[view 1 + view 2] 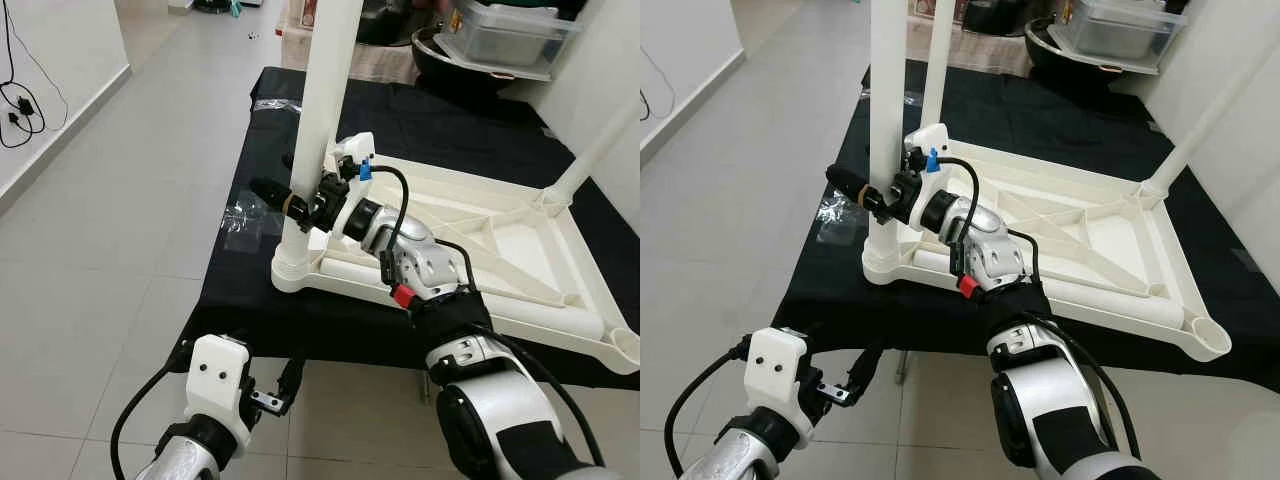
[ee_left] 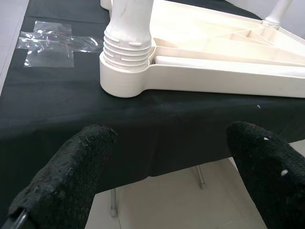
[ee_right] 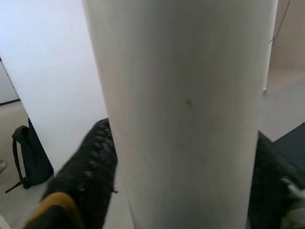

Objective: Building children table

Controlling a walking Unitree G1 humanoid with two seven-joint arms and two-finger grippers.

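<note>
Two claws are in view. At the lower left of the left eye view the left claw [image 1: 285,385] hangs below the near edge of the black-covered table [image 1: 240,300], over the grey tiled floor [image 1: 120,200]; its wrist view shows both black fingers [image 2: 66,176] spread wide with nothing between them, and past them the ribbed foot of the white table leg [image 2: 127,28] seated in the corner socket of the children's table top [image 2: 228,52]. That view also shows strips of clear tape stuck on the black cloth beside the corner. No readable writing or labels appear anywhere.

Toward the centre, the upside-down children's table top lies on the black cloth, the leg rising upright from its near-left corner. The right claw [image 1: 290,200] is clamped around this leg just above the socket; its wrist view shows the white tube pressed between both fingers [image 3: 90,167]. At the upper right, a second leg [image 1: 600,150] stands in the far corner, and a clear storage bin [image 1: 510,30] sits beyond.
</note>
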